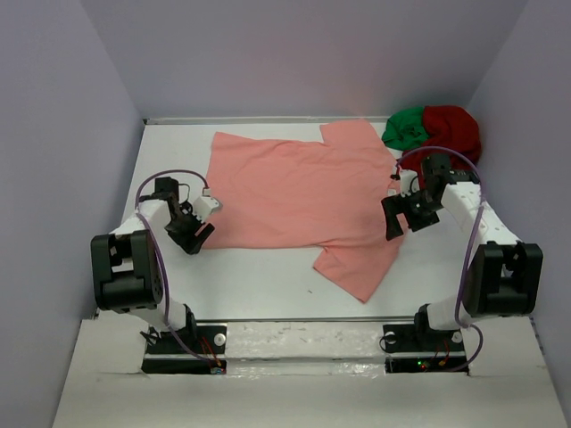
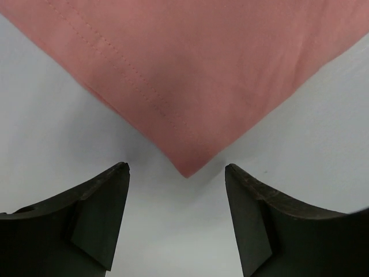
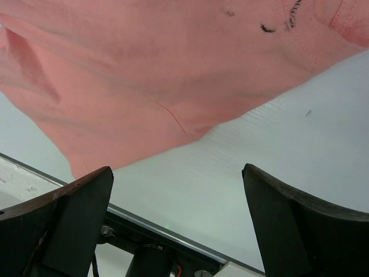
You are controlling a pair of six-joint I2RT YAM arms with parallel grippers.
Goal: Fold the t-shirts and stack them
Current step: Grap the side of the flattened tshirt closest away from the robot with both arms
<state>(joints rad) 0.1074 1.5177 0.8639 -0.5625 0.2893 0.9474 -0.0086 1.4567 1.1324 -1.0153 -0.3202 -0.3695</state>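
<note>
**Inspector:** Left fingers, condition?

**Arm:** My left gripper (image 2: pixel 176 168) has both dark fingers spread, with nothing between them. Straight ahead of the gap lies the near hem corner of the salmon-pink soft cloth t-shirt (image 2: pixel 190 63). Its tip points at me and stops just short of my fingertips, flat on the white table (image 2: pixel 46 133).

**Inspector:** Right fingers?

**Arm:** My right gripper (image 3: pixel 177 169) is also wide apart and empty. It hovers at the shirt's opposite end, with cloth ahead of the fingers but none between them.

**Inspector:** How does the garment lie?

**Arm:** It is spread flat, its long axis running across the table from my left arm to my right, sleeves at the right end. My left arm is the nearer to that hem corner. I judge it the corner to pinch, by going forward and down.

**Inspector:** Arm pose?

**Arm:** The left forearm reaches inward and low, wrist pitched toward the table. The right arm is bent likewise, facing in from the other side.

**Inspector:** Remaining shirts?

**Arm:** The green cloth t-shirt (image 1: pixel 406 127) and the dark red cloth t-shirt (image 1: pixel 452 129) sit bunched and touching in the far right corner, not yet folded.
</note>
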